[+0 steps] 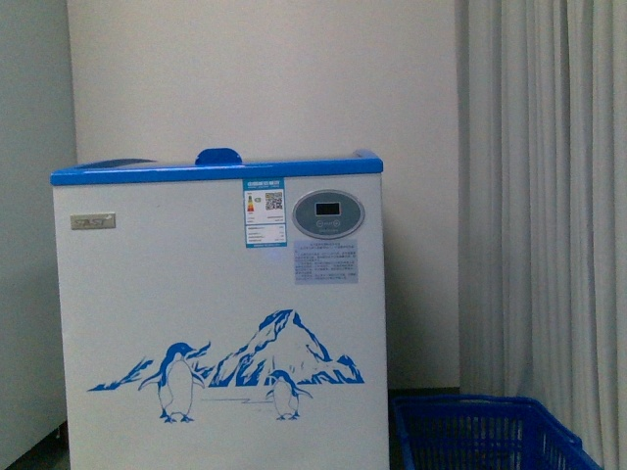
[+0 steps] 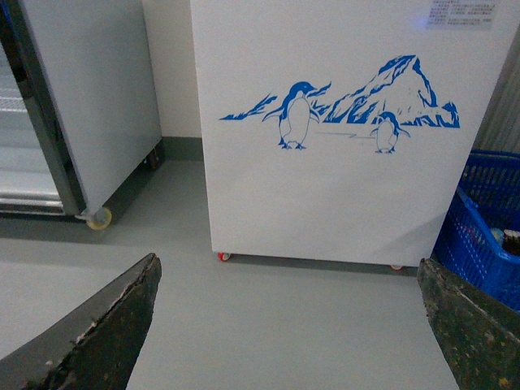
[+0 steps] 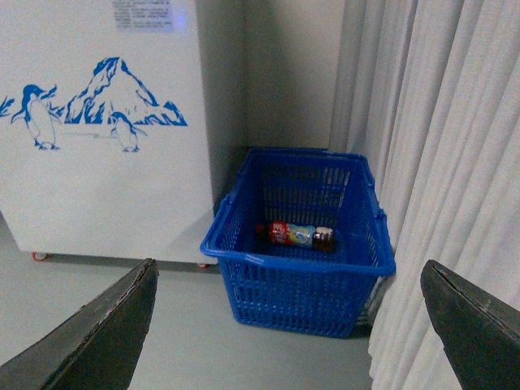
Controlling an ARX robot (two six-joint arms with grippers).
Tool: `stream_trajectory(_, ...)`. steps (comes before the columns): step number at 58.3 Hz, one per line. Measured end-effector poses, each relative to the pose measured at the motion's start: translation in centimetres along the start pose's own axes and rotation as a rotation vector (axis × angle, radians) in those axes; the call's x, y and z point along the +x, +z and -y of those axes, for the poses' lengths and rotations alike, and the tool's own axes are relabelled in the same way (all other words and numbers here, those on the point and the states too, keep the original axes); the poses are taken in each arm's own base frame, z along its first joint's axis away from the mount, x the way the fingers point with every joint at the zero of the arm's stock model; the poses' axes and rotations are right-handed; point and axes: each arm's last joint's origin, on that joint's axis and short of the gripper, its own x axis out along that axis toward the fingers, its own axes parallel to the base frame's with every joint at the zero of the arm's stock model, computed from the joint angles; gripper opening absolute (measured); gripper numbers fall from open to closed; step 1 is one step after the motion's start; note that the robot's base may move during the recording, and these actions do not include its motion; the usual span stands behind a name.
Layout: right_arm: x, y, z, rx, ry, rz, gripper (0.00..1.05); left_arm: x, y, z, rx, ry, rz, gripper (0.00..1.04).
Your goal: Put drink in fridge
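Note:
The fridge [image 1: 220, 323] is a white chest freezer with a blue top rim, a penguin-and-mountain picture and an oval grey display. It also shows in the left wrist view [image 2: 349, 162] and the right wrist view [image 3: 97, 162]. The drink [image 3: 296, 236], a small bottle with a red, yellow and blue label, lies on its side in a blue mesh crate [image 3: 292, 284] beside the fridge. My right gripper [image 3: 288, 341] is open, well back from the crate. My left gripper [image 2: 288, 341] is open over the grey floor in front of the fridge. Neither holds anything.
White curtains [image 1: 544, 196] hang right of the crate [image 1: 490, 436]. A tall white cabinet on casters [image 2: 89, 106] stands left of the fridge. The fridge rests on small wheels [image 2: 223, 256]. Grey floor [image 2: 284, 309] lies in front.

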Motion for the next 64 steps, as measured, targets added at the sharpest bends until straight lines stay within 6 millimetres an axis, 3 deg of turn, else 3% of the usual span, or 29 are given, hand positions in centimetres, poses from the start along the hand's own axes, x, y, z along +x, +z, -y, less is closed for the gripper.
stream_trajectory(52,0.0,0.0,0.0,0.0,0.0,0.0,0.97,0.0,0.0,0.0,0.0,0.0,0.0,0.97)
stream_trajectory(54,0.1,-0.2,0.0,0.016,-0.029,-0.056,0.97,0.0,0.0,0.0,0.0,0.001,0.0,0.97)
stream_trajectory(59,1.1,-0.5,0.7,0.078,-0.149,-0.389,0.97,0.0,0.0,0.0,0.0,0.0,0.0,0.97)
stream_trajectory(64,2.7,-1.0,1.2,0.1,-0.177,-0.483,0.97,0.0,0.0,0.0,0.0,0.001,0.0,0.97)
